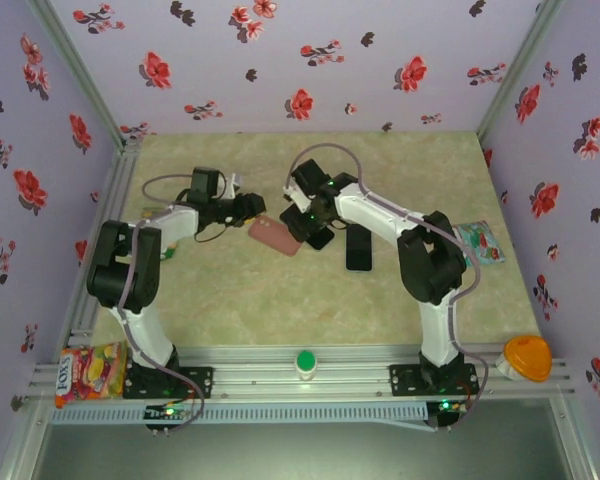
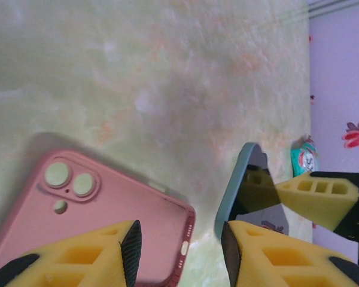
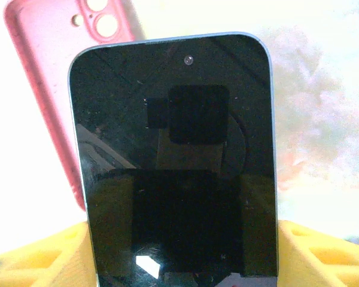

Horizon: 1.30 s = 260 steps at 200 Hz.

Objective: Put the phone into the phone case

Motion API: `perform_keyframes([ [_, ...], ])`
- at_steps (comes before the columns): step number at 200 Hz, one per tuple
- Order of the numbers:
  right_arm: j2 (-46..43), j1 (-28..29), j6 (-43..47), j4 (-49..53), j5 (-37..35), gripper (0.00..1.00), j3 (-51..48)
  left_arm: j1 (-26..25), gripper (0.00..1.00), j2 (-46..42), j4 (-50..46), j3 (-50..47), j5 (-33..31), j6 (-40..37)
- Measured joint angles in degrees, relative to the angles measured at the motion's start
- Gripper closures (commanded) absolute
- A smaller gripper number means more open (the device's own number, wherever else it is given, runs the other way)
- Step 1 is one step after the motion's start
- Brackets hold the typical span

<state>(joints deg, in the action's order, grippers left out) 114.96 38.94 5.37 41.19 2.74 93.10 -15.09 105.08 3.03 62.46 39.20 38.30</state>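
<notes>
Right wrist view: the right gripper (image 3: pixel 182 239) is clamped on the phone (image 3: pixel 173 149), with a yellow finger against each long edge near its lower end and the dark screen facing the camera. Past the fingertips and off to their left lies the pink phone case (image 3: pixel 42 72), its camera cut-outs showing. Whether the phone's far end touches it cannot be told. In the left wrist view the left gripper (image 2: pixel 179 251) has its jaws partly open. One finger sits over the case, whose port-hole edge lies in the gap between the fingers, and the other finger stands clear beside it. Just ahead of that finger the phone is tilted up on edge. In the top external view a dark flat slab (image 1: pixel 360 250) lies on the table (image 1: pixel 230 320), just outside the right gripper.
</notes>
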Motion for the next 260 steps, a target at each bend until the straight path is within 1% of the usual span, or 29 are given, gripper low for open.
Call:
perform_keyframes([
  [82, -4.59, 3.85, -1.29, -0.66, 0.02, 0.35, -5.29, 0.0, 0.52, 3.17, -1.77, 2.67, 8.98, -3.67],
  [111, -5.75, 4.59, -1.42, -0.83, 0.04, 0.35, -6.38, 0.0, 0.5, 4.26, -2.01, 2.75, 12.83, -4.7],
  [156, -6.36, 4.96, -1.46, -0.87, 0.04, 0.35, -7.56, 0.0, 0.48, 4.68, -3.43, 2.75, 17.03, -5.92],
  [197, -6.47, 5.33, -1.46, -0.85, 0.02, 0.35, -7.93, -0.44, 0.48, 5.03, -7.3, 4.26, 19.52, -8.46],
  [260, -7.06, 5.81, -1.44, -0.85, 0.0, 0.35, -7.93, -2.34, 0.49, 6.45, -11.56, 5.42, 20.41, -11.52],
])
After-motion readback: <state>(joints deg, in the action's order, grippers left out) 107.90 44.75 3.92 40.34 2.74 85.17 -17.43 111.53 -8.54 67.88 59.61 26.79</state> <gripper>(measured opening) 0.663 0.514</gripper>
